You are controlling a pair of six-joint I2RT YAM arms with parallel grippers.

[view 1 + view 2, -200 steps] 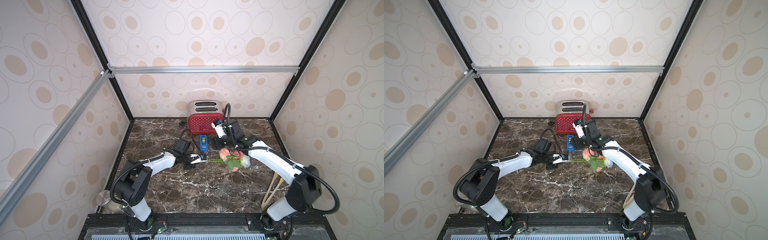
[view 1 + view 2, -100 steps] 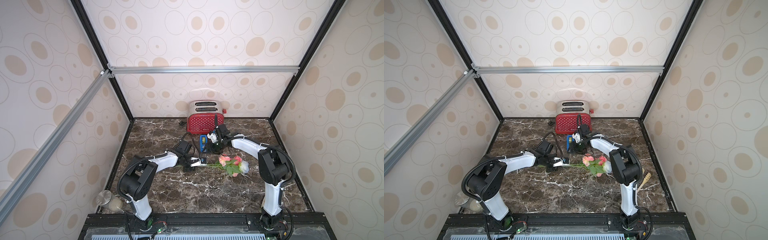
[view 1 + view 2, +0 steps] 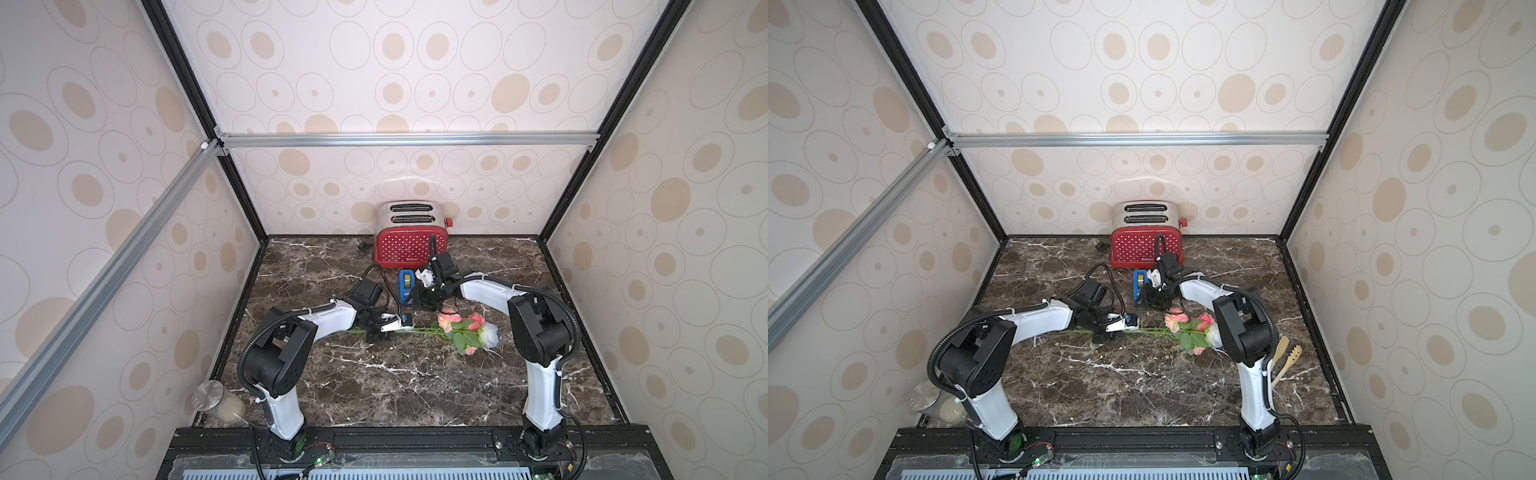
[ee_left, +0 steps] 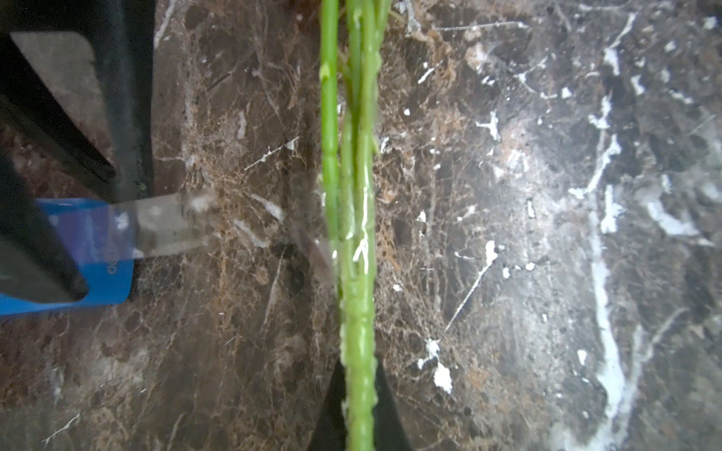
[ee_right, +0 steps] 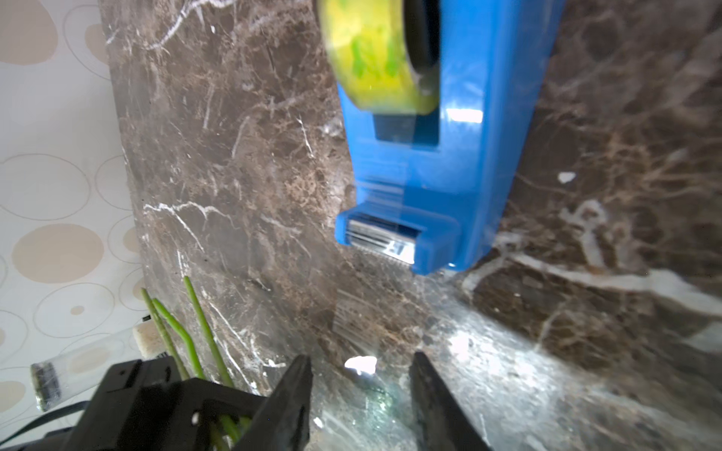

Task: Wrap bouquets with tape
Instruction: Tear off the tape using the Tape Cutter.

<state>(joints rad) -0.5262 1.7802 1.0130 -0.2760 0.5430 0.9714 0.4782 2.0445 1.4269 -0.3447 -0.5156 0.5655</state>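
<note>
Near the middle of the tabletop (image 3: 415, 395), the bouquet (image 3: 465, 332) is lying on its side, with its blooms pointing toward the right arm's side. Left jaws are squeezing shut on the green stems (image 4: 355, 234) and keeping them low over the tabletop. Right jaws are hanging just in front of the cutter (image 5: 385, 242) of the blue tape dispenser (image 5: 469, 156). They are standing apart, with nothing clearly between them. A thin clear strip seems to be trailing from the cutter toward them, but it is looking blurry.

I think the job right now is catching the loose tape end. To do it well, the right jaws should be pinching only the tip of the strip. Then they should be pulling slowly and straight toward the stems, so the tape is not twisting or sticking to the tabletop. Left jaws should be holding the stems steady and bunched together.
</note>
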